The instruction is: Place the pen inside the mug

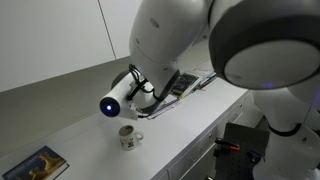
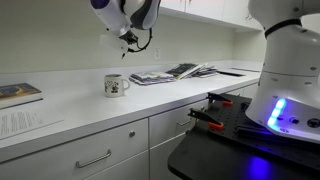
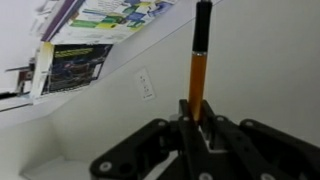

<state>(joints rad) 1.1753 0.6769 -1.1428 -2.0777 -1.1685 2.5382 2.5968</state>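
Observation:
In the wrist view my gripper (image 3: 194, 112) is shut on the pen (image 3: 199, 60), an orange stick with a dark tip that points away from the jaws. The white mug (image 1: 128, 137) with a dark print and a loop handle stands on the white counter; it also shows in an exterior view (image 2: 116, 86). In both exterior views my gripper (image 2: 129, 38) hangs in the air well above the mug, a little to one side of it. The pen is too thin to make out in those views.
Open magazines (image 2: 170, 73) lie on the counter (image 2: 70, 110) beyond the mug, also seen in the wrist view (image 3: 95, 35). A book (image 1: 37, 165) lies near the counter's end. A wall socket (image 3: 146, 84) is on the wall. Clamps (image 2: 205, 118) sit on a dark cart.

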